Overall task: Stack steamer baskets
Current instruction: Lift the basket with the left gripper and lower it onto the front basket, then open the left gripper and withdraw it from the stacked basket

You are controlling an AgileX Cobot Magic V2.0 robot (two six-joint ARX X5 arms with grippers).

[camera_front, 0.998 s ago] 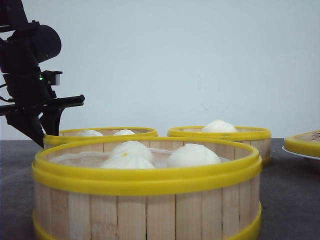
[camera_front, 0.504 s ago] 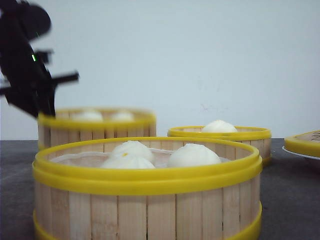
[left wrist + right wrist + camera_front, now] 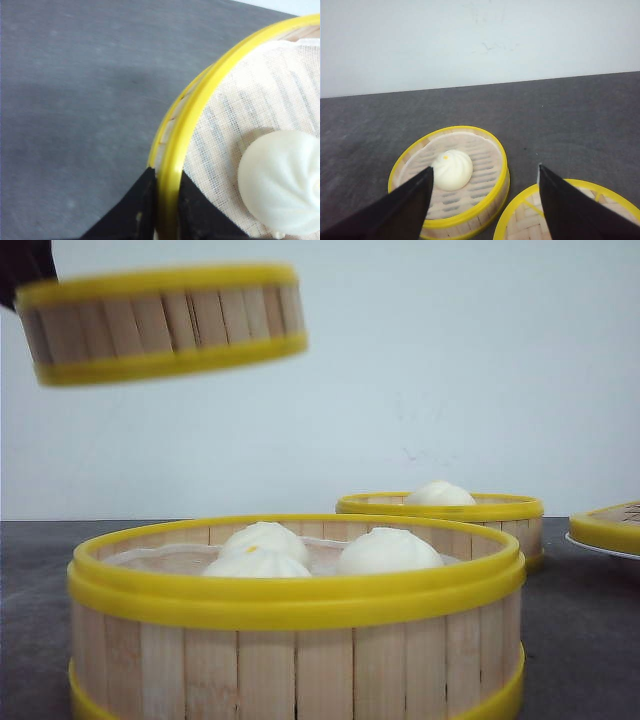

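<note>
Open air between the lifted basket (image 3: 165,323) and the near basket (image 3: 295,625), far basket (image 3: 440,515) well right.

White buns (image 3: 385,551), mesh cloth (image 3: 235,125), yellow-rimmed lid (image 3: 570,212) on plate (image 3: 600,548), dark table (image 3: 580,120), pale wall (image 3: 450,370).

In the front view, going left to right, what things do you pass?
Lifted yellow-banded wood-slat steamer basket in the air → large near steamer basket with three white buns → far steamer basket with one bun → flat yellow-rimmed lid.

Left gripper (image 3: 162,210): black fingers clamped on a steamer basket's (image 3: 175,150) yellow rim, one inside, one outside. Right gripper (image 3: 482,200): fingers spread wide, holding nothing.
</note>
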